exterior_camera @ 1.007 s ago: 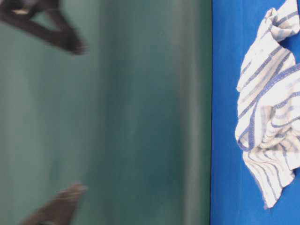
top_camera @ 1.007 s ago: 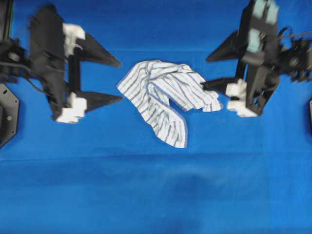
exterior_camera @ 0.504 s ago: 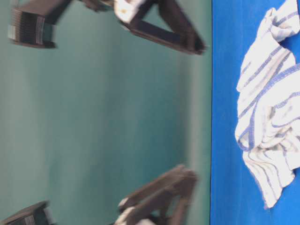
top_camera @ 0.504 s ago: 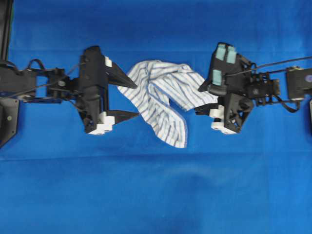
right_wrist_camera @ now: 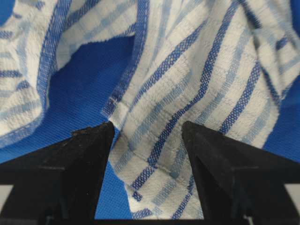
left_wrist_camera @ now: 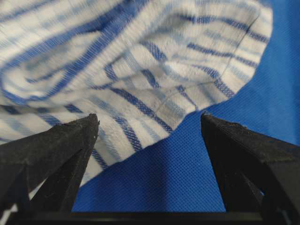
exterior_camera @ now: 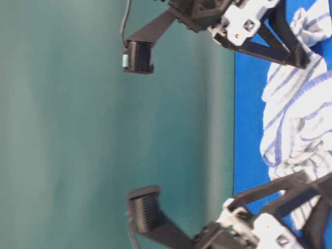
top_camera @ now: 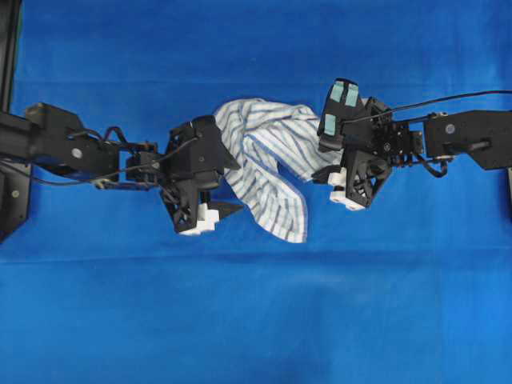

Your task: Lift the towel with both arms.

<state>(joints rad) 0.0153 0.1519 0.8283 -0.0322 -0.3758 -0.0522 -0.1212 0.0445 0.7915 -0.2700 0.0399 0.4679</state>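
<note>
The left pincer (top_camera: 226, 186) stands spread wide and pinches nothing; its two black fingers (left_wrist_camera: 56, 150) reach over the left edge of the towel (top_camera: 268, 164). The right pincer (top_camera: 322, 162) is spread too, with the towel lying on the table beneath its fingertips (right_wrist_camera: 89, 154), not squeezed. No writing or brand can be read anywhere; the right arm (top_camera: 448, 140) carries only pale teal tape patches (top_camera: 344, 94).

Both arms stretch low toward the middle of the blue table covering (top_camera: 256, 320), the left arm (top_camera: 72, 148) coming from the left edge and the right arm from the right edge.

The crumpled towel lies on the covering between them, nearer to the far edge. The wrist views show the blue-grey stripes of the cloth sharply, and bare blue covering between the left fingers. The table-level view is turned sideways and shows both pincers low by the cloth.
</note>
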